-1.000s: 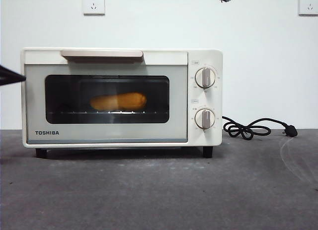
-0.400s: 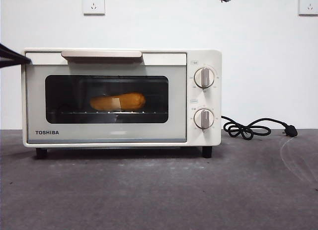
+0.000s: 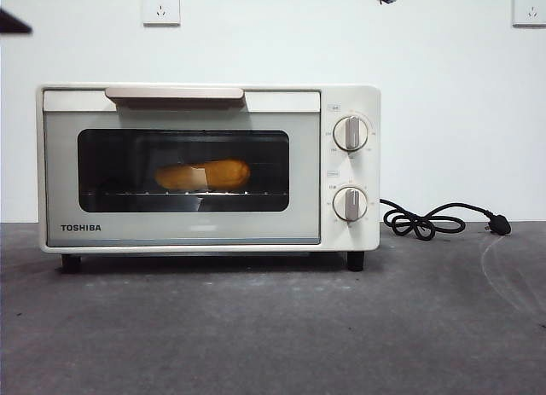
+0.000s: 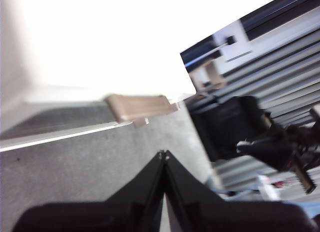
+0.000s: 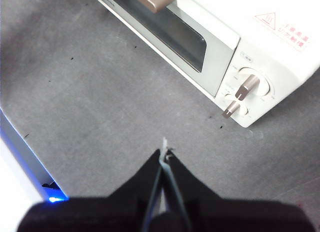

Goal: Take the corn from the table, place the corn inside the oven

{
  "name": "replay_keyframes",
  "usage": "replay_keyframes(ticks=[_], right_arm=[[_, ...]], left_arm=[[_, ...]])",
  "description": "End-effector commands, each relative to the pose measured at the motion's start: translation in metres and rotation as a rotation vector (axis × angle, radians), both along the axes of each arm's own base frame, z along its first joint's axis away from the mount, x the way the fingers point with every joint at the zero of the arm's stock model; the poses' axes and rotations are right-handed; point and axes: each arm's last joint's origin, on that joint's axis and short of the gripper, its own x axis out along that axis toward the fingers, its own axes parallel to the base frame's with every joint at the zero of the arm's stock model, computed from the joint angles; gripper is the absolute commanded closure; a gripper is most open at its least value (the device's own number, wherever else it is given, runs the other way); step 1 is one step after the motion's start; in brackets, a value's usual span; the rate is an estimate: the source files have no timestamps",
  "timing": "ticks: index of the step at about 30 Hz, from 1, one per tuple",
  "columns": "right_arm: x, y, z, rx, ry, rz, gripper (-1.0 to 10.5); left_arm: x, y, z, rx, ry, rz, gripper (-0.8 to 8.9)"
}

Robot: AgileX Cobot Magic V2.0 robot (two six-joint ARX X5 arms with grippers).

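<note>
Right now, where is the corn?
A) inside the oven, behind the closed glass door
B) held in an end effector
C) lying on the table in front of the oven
A: the corn shows through the oven's closed dark glass door, on the rack inside.

A yellow-orange corn glows behind the dark glass of the cream-white oven, which has a beige handle, black lettering and black cord, on the mottled dark grey table.

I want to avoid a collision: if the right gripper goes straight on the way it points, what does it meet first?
Probably the bare table. The right gripper, fingers shut, points down at it, short of the oven; depth is unclear.
</note>
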Motion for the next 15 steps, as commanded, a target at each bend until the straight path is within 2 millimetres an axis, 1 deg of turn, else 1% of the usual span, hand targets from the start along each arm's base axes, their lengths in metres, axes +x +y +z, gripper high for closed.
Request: replay_keyframes(ticks=[1, 3, 7, 10, 13, 15], right_arm=[[0.0, 0.0, 0.002, 0.007, -0.01, 0.004, 9.6], [0.0, 0.0, 0.002, 0.008, -0.007, 0.002, 9.6], [0.0, 0.0, 0.001, 0.015, 0.007, -0.014, 9.6], [0.0, 0.0, 0.001, 0.014, 0.009, -0.015, 9.6], [0.0, 0.0, 0.001, 0.014, 0.009, -0.016, 9.6], [0.0, 0.0, 0.001, 0.015, 0.009, -0.015, 9.6]], left_arm=[[-0.03, -0.01, 0.023, 0.12, -0.109, 0.038, 8.21], [-0.051, -0.017, 0.035, 0.194, -0.132, 0.1, 8.21], [-0.096, -0.031, 0.055, 0.332, -0.177, 0.288, 8.21], [-0.129, -0.04, 0.067, 0.378, -0.243, 0.432, 8.21], [-0.16, -0.046, 0.072, 0.394, -0.296, 0.553, 8.21], [-0.176, -0.048, 0.071, 0.404, -0.316, 0.6, 8.21]])
